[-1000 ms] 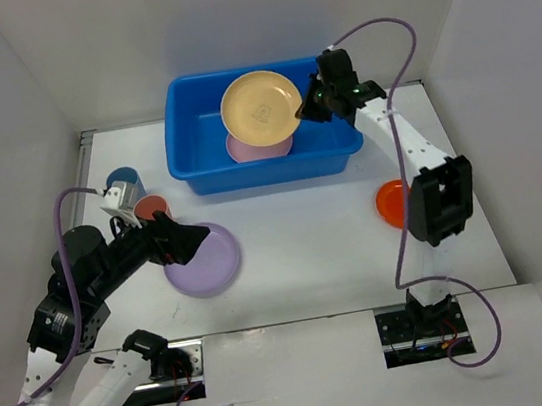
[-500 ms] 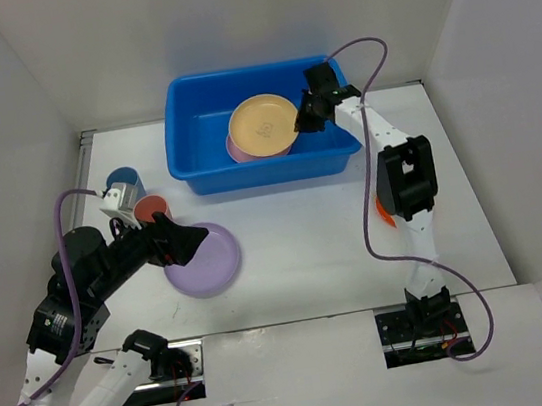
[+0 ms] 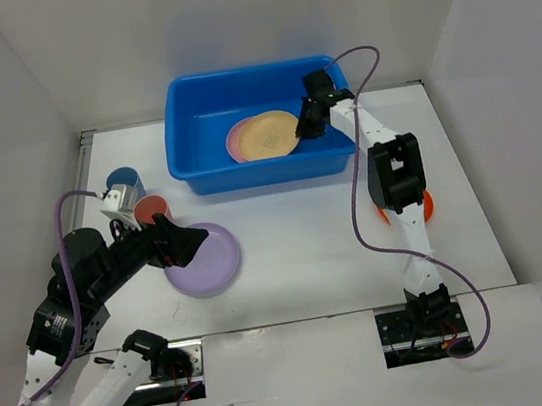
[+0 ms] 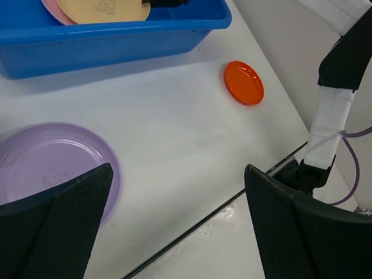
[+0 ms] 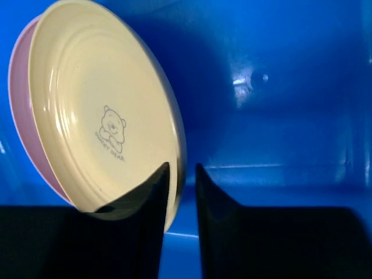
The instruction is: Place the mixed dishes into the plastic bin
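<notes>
The blue plastic bin (image 3: 265, 173) stands at the back. My right gripper (image 3: 306, 125) reaches into it, opening at the rim of the tan-yellow plate (image 3: 267, 135), which rests tilted on the pink plate (image 3: 233, 144). In the right wrist view my gripper (image 5: 183, 174) is letting go of the tan-yellow plate (image 5: 99, 116) at its lower edge, with the pink plate (image 5: 23, 122) behind it. My left gripper (image 3: 190, 240) hovers open and empty over the left edge of the lavender plate (image 3: 217, 261). The orange plate (image 4: 244, 82) lies at the right.
A light blue cup (image 3: 124, 179) and a salmon-pink cup (image 3: 151, 208) stand at the left, beside my left arm. The right arm's upper link (image 3: 396, 177) hangs over the orange plate. White walls enclose the table on three sides.
My right gripper has lowered the tan-yellow plate from above the bin down onto the pink plate inside it. The left arm has not moved.
</notes>
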